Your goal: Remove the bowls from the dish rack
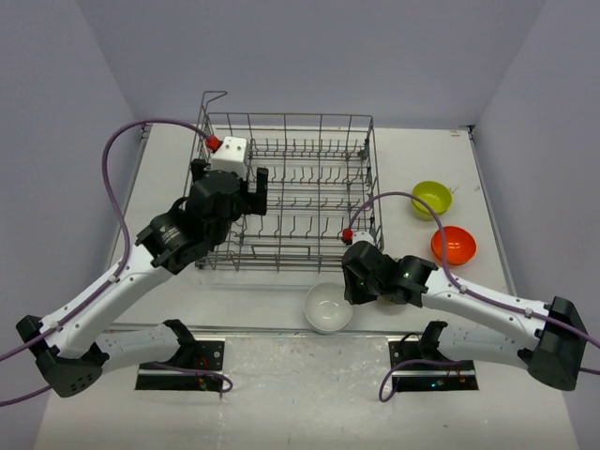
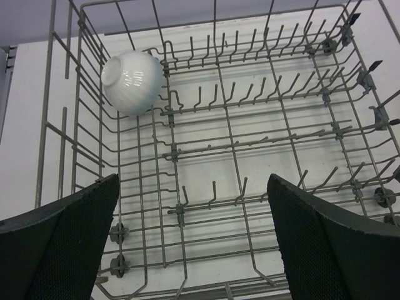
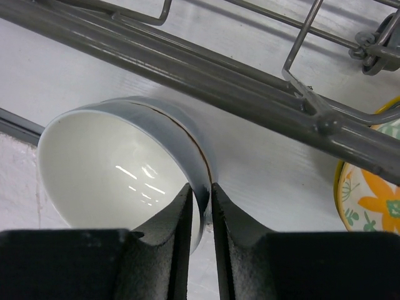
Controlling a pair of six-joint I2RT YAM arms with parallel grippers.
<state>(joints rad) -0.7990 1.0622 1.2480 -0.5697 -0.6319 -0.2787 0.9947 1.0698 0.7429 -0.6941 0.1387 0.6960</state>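
Note:
The grey wire dish rack (image 1: 309, 202) stands mid-table. My left gripper (image 1: 255, 190) hangs open and empty over its left part; in the left wrist view (image 2: 194, 240) both fingers straddle bare tines. One white bowl (image 2: 132, 81) lies on its side in the rack's far left corner; my left arm hides it in the top view. My right gripper (image 1: 351, 286) is opening at the rim of a second white bowl (image 1: 328, 307), just in front of the rack. The right wrist view shows my fingers (image 3: 181, 225) at that bowl's wall (image 3: 112, 169).
A yellow-green bowl (image 1: 431, 199) and an orange bowl (image 1: 453, 245) sit on the table right of the rack. A floral-patterned bowl (image 3: 372, 197) shows at the right edge of the right wrist view, beside the rack's lower rail (image 3: 237, 84).

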